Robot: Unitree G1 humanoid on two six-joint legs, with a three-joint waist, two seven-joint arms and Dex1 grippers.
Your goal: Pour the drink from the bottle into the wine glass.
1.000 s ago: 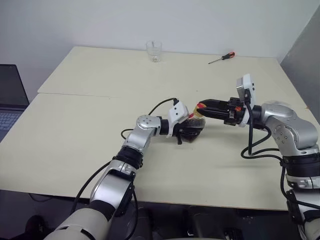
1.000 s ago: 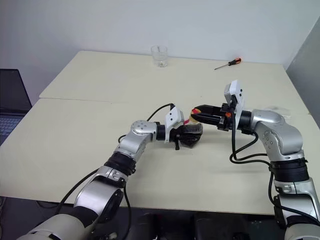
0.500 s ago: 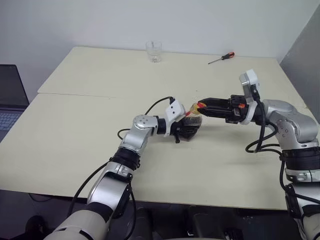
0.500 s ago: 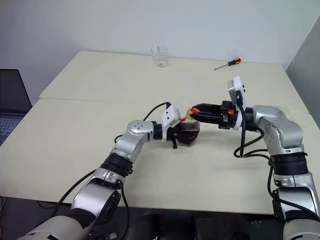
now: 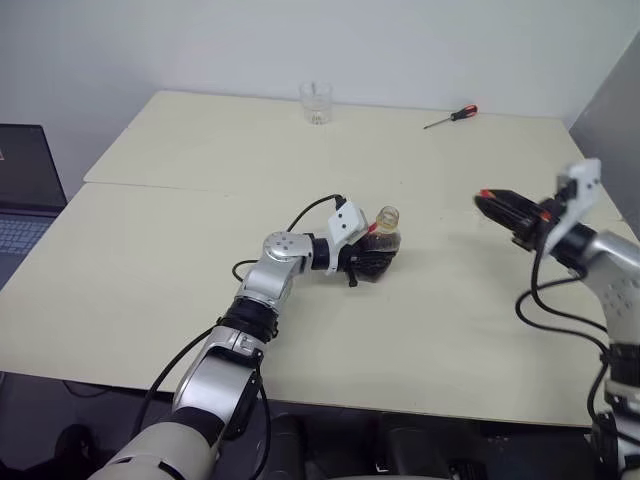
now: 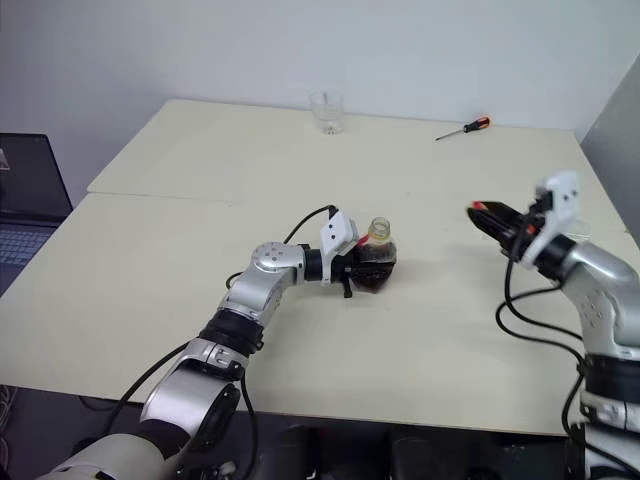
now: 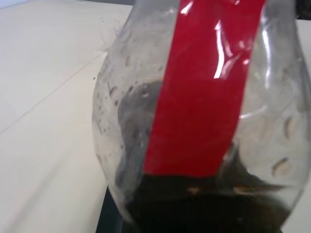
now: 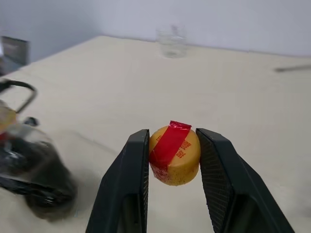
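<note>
My right gripper (image 8: 173, 162) is clamped on a yellow cap (image 8: 175, 156) with a red tape strip, one black finger (image 8: 130, 179) pressed on each side, held above the table (image 5: 180, 250). My left gripper (image 5: 372, 262) is closed around the bottle (image 5: 381, 243), which is held upright just above the table well off to the left of my right gripper, neck open. The drink (image 7: 204, 204) sits dark at the bottom of the bottle; a red label strip (image 7: 206, 87) runs up its side. Beyond both grippers, near the far table edge, a clear glass (image 5: 315, 102) stands on its own. A red-handled screwdriver (image 5: 450, 117) lies to the right of it, well apart. A laptop (image 5: 25, 190) sits off the table's left side.
</note>
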